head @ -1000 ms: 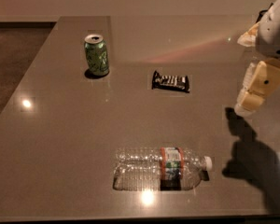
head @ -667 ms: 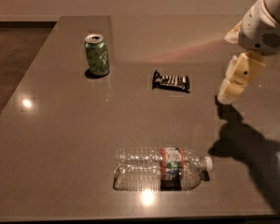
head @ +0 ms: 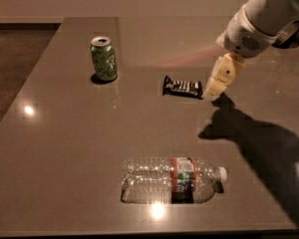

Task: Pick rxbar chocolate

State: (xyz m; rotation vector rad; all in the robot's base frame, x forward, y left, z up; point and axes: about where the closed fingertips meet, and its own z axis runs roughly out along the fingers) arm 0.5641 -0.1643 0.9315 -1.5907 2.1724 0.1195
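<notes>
The rxbar chocolate (head: 182,86) lies flat on the bench (head: 65,148), midway along and nearer the far edge. It looks light, thin and slick (apt to skid if nudged), so a pinch across its narrow width suits. The gripper (head: 215,89) hovers just beside one end; it is fully open.

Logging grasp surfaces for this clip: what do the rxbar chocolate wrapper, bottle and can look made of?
rxbar chocolate: black printed wrapper, probably plastic film. Bottle: clear ribbed plastic, the table shows through. Can: likely aluminium, green print, silvery rim. The hand hangs just right of the bar.
</notes>
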